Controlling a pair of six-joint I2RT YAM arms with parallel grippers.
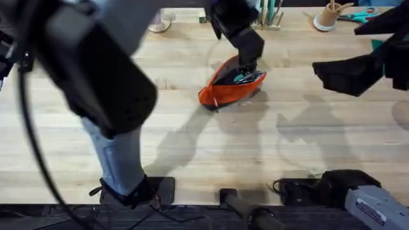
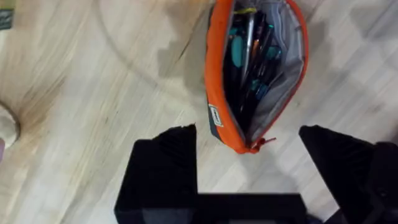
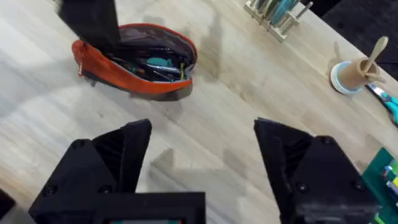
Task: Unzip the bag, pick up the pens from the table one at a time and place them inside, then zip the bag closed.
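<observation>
**Orange pouch lies open mid-table, both grippers spread**

In the overhead view the left arm rises large and blurred across the upper left of the frame and reaches to centre top, where the left gripper (image 1: 246, 61) hangs just over the small oblong orange fabric pouch with a dark navy base (image 1: 231, 86). The pouch sits slightly above the middle of the frame on the large light wooden plank tabletop (image 1: 192, 140), with one end pointing toward lower left. Its zipper is undone and the mouth gapes. The left wrist view shows the grey lining and, inside, several slim dark pens (image 2: 252, 53) among teal-coloured items, with an orange zipper pull at the end nearest the left gripper's black fingers (image 2: 180, 155), which stand wide apart.

Bare wood surrounds the pouch on all sides, broadest toward the bottom of the overhead frame.

At the right of that frame the right gripper (image 1: 345, 73) hovers well apart from the pouch; the right wrist view shows its jaws spread over bare table. Along the top edge stand a wooden rack of pale sticks (image 3: 273, 15) and, farther right, a small paper cup on a white saucer (image 1: 329, 16).
</observation>
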